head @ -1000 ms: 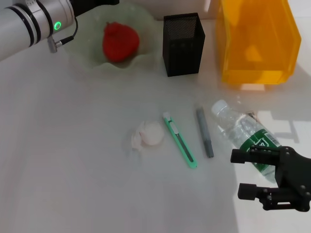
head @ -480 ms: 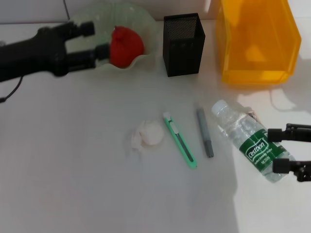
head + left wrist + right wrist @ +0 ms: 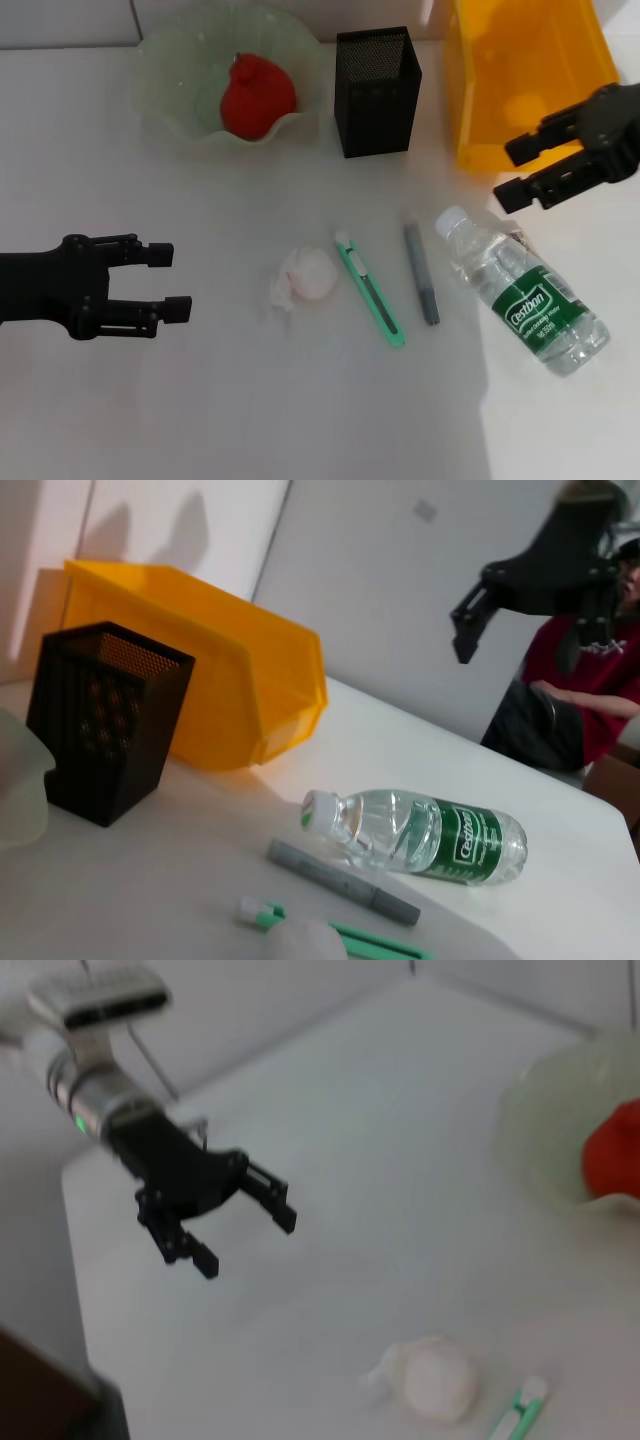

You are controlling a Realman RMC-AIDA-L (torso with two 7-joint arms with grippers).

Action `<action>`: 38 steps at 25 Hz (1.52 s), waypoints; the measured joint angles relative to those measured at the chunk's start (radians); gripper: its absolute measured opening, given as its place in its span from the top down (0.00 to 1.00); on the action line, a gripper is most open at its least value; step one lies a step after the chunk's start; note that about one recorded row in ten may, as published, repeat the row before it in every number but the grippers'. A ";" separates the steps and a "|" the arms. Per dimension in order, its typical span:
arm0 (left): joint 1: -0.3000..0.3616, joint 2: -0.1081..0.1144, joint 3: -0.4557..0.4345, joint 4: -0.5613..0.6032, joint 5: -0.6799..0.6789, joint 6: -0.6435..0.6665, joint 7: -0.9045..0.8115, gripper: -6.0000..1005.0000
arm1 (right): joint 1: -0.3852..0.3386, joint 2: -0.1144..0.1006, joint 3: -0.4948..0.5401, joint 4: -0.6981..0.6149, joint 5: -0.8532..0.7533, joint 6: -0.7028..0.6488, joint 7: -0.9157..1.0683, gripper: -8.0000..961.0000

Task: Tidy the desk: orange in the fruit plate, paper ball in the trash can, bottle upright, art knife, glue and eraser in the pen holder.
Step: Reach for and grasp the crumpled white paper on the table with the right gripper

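**Still to sort: paper ball, bottle, knife**

So, red fruit (image 3: pixel 256 95) sits in the fruit plate (image 3: pixel 165 75); paper ball (image 3: pixel 310 275) mid-tabletop (image 3: pixel 200 400), light and crushable, pinch across its middle; bottle (image 3: pixel 520 290) lies flat, smooth and prone to roll, grip the body near the label; green art knife (image 3: pixel 370 290) thin and stiff, pinch mid-shaft. Left pincer (image 3: pixel 165 282) and right pincer (image 3: pixel 512 170) both apart, holding nothing.

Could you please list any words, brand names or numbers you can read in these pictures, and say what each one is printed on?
"Cestbon": white lettering on the green label of the bottle lying on its side on the table.
Smaller print under it on the same label: too small to read.
No other text is readable.
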 joint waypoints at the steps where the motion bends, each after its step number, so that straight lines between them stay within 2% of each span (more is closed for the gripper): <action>1: 0.000 0.000 0.000 0.000 0.000 0.000 0.000 0.16 | 0.000 0.000 0.000 0.000 0.000 0.000 0.000 0.18; 4: -0.011 -0.006 0.001 0.000 0.038 0.005 -0.001 0.16 | 0.133 0.005 -0.088 0.133 -0.102 0.053 -0.012 0.18; 5: -0.015 -0.006 0.001 0.000 0.052 0.008 -0.004 0.16 | 0.194 0.020 -0.142 0.206 -0.155 0.115 -0.028 0.18; 6: -0.017 -0.006 0.001 0.000 0.061 0.009 -0.006 0.16 | 0.194 0.020 -0.142 0.206 -0.155 0.115 -0.028 0.18; 9: -0.020 -0.003 0.000 0.000 0.071 0.013 -0.016 0.16 | 0.236 0.044 -0.206 0.277 -0.181 0.189 -0.049 0.18; 10: -0.020 -0.001 0.000 -0.001 0.073 0.015 -0.021 0.16 | 0.247 0.068 -0.256 0.315 -0.184 0.250 -0.066 0.18; 11: -0.020 -0.001 0.000 -0.001 0.073 0.015 -0.021 0.16 | 0.247 0.068 -0.256 0.315 -0.184 0.250 -0.066 0.18; 14: -0.020 0.000 0.000 -0.001 0.075 0.016 -0.023 0.16 | 0.246 0.110 -0.340 0.360 -0.192 0.349 -0.087 0.18; 15: -0.021 0.000 0.000 -0.001 0.075 0.016 -0.023 0.16 | 0.242 0.127 -0.397 0.388 -0.189 0.422 -0.095 0.18; 16: -0.022 0.000 0.000 -0.002 0.077 0.016 -0.024 0.16 | 0.242 0.127 -0.397 0.388 -0.189 0.422 -0.095 0.18; 20: -0.039 -0.006 0.000 -0.003 0.100 0.012 -0.025 0.16 | 0.245 0.135 -0.499 0.455 -0.130 0.567 -0.101 0.18; 25: -0.056 -0.014 -0.001 -0.004 0.123 0.008 -0.032 0.16 | 0.239 0.136 -0.583 0.461 -0.046 0.657 -0.108 0.18; 29: -0.069 -0.021 0.000 -0.004 0.135 0.006 -0.040 0.16 | 0.248 0.138 -0.610 0.491 -0.024 0.698 -0.109 0.18; 38: -0.071 -0.026 0.000 -0.004 0.137 0.002 -0.049 0.16 | 0.261 0.141 -0.795 0.561 0.110 0.811 -0.086 0.20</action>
